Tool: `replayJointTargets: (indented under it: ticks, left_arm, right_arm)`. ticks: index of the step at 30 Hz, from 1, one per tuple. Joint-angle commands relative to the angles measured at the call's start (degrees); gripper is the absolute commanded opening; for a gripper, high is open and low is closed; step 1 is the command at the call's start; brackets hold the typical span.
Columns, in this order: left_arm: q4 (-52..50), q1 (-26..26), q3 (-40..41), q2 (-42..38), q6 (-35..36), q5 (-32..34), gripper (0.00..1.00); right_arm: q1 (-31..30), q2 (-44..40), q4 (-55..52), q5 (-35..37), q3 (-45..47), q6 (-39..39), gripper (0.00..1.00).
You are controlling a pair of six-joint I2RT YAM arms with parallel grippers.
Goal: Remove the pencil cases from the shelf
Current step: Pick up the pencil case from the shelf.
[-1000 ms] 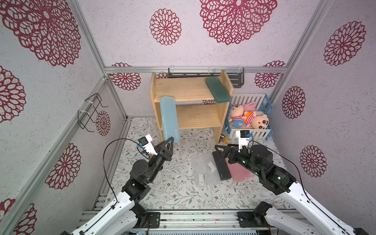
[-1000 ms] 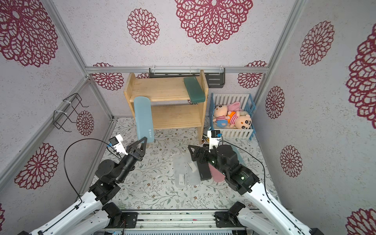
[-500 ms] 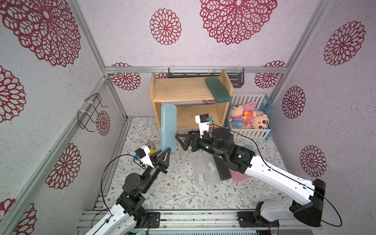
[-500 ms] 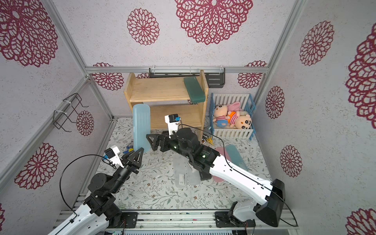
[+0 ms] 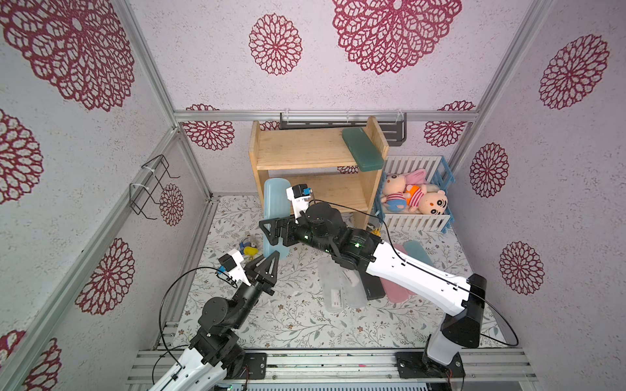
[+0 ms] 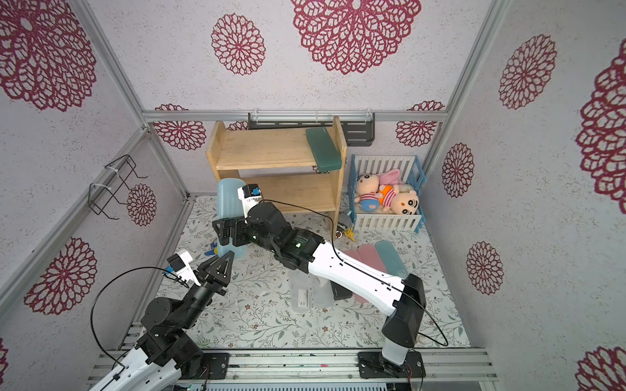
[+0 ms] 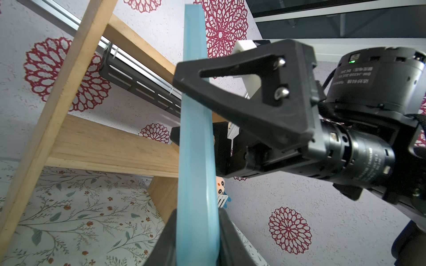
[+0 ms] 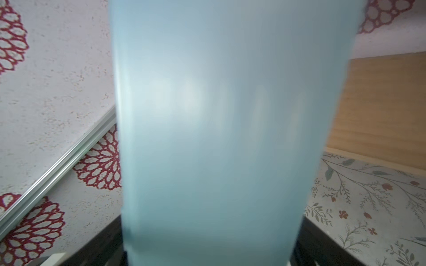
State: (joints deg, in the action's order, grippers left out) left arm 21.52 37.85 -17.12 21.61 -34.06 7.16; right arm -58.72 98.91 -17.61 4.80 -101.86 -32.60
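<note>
1. Gripping the light blue pencil case by its lower end, the jaws of the left gripper hold it nearly upright just in front of the shelf.
2. The jaws of the right gripper stand open around its middle, probably to take it over.

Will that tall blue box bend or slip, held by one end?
The light blue plastic pencil case stands straight in the left pincer, so probably stiff. Smooth, pinched only at its lower end, it might slip or swing.
</note>
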Motion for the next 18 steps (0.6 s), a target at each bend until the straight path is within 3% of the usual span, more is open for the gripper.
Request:
replayJointTargets:
  ticks: [1, 7, 14, 18]
  left_arm:
    - [0.9, 0.8, 0.0, -1.9, 0.9, -0.7, 0.0]
    - [-2.0, 0.7, 0.7, -5.0, 1.1, 0.4, 0.0]
    - [-3.9, 0.7, 0.7, -6.0, 1.6, 0.8, 0.0]
    - [-4.4, 0.8, 0.8, -6.1, 1.8, 1.3, 0.0]
  right_arm:
    - [-0.4, 0.9, -2.8, 3.4, -2.4, -0.1, 0.99]
    - [-0.4, 2.7, -3.8, 3.8, -4.1, -0.1, 0.98]
    - [-0.8, 4.4, -5.9, 4.9, -6.3, 0.3, 0.88]
    - [-0.9, 4.9, -7.1, 5.9, -6.6, 0.5, 0.88]
